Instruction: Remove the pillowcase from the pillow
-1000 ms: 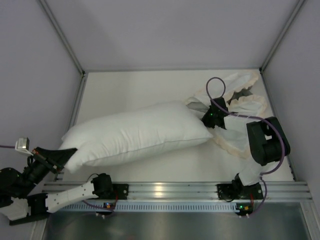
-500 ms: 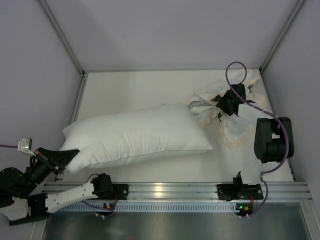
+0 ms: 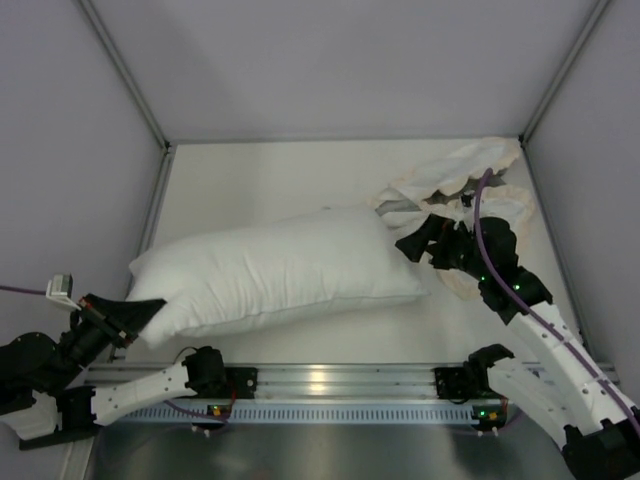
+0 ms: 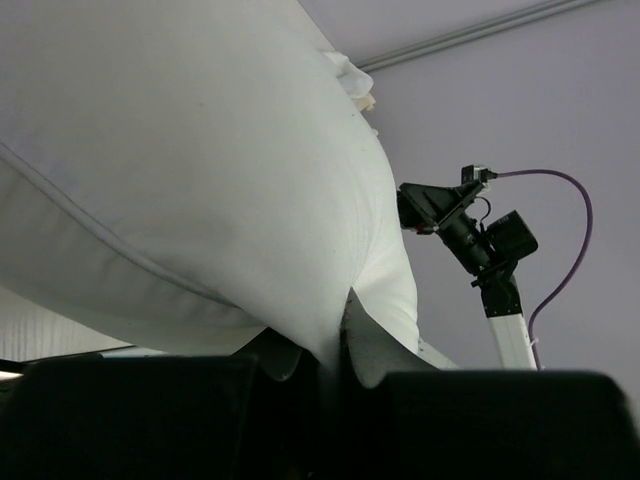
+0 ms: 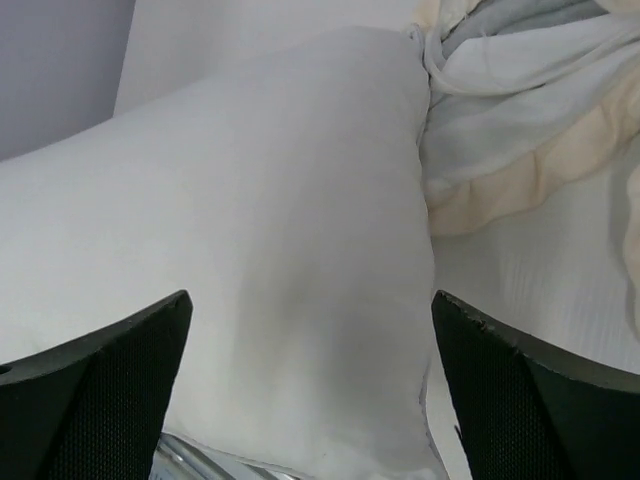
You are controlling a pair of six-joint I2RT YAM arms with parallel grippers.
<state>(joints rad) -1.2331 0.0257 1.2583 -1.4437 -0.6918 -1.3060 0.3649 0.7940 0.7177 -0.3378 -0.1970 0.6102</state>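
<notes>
The pillow (image 3: 280, 270) lies bare across the middle of the table (image 3: 250, 180), its long side running left to right. Its near left corner is hidden inside the left gripper (image 3: 128, 313). In the left wrist view that gripper's fingers (image 4: 400, 400) are only a dark blur along the bottom edge, but a fold of white pillow fabric is pinched between them, so it is clamped on the pillow.

The pillowcase (image 3: 465, 170) sits bunched in the far right corner, touching the pillow's right end. It shows mostly white cloth and cream frill, with a sliver of grey. The right arm crosses over its near part and covers it.

The right gripper (image 3: 412, 240) hovers above the pillow's right end. In its wrist view its fingers (image 5: 90, 400) are spread wide with nothing between them.

A small pale block (image 3: 60, 288) on the left wrist is too small to read.
</notes>
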